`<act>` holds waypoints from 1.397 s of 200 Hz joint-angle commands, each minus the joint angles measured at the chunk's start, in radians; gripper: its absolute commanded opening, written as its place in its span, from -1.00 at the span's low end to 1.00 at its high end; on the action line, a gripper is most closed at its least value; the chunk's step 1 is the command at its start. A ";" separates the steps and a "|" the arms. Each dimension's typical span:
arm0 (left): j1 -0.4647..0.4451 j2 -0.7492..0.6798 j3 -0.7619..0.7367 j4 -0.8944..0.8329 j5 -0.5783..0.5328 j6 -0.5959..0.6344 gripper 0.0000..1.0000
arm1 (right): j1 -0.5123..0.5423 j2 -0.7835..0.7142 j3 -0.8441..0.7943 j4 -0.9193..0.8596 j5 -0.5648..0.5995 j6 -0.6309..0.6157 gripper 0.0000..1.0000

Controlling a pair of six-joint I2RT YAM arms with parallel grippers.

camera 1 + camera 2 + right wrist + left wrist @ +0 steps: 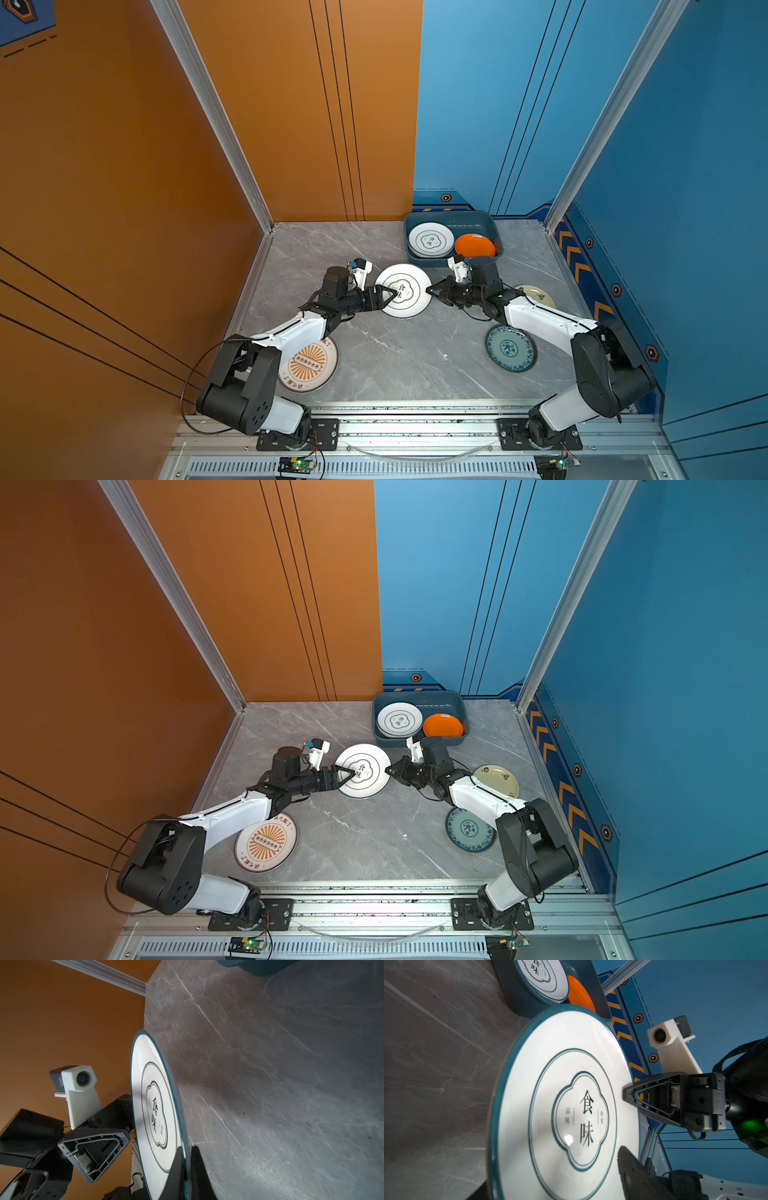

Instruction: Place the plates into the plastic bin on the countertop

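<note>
Pinching a glossy round teal-rimmed plate (409, 275), right claw (430, 289) clamped on its edge; left claw (392, 296) parted opposite.

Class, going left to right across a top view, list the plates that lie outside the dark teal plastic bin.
Round white plate with orange sunburst → round white plate with green emblem → round teal floral plate → round cream plate.
</note>
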 commanded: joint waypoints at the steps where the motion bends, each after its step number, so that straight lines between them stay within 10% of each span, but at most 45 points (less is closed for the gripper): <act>1: -0.002 0.011 -0.018 0.061 0.061 -0.015 0.07 | -0.009 -0.009 0.032 0.059 -0.032 0.017 -1.00; 36: 0.001 0.026 -0.013 0.092 0.108 -0.035 -0.63 | -0.014 -0.008 0.016 0.067 -0.035 0.019 -1.00; 91: -0.008 0.036 -0.008 0.104 0.128 -0.044 -0.92 | -0.022 -0.005 -0.001 0.118 -0.058 0.013 -0.83; 138: -0.021 0.037 -0.001 0.109 0.131 -0.045 -0.95 | -0.027 0.074 -0.006 0.317 -0.176 0.055 -0.31; 279: -0.036 0.073 0.035 0.110 0.141 -0.052 -0.89 | -0.010 0.191 -0.046 0.757 -0.332 0.212 -0.46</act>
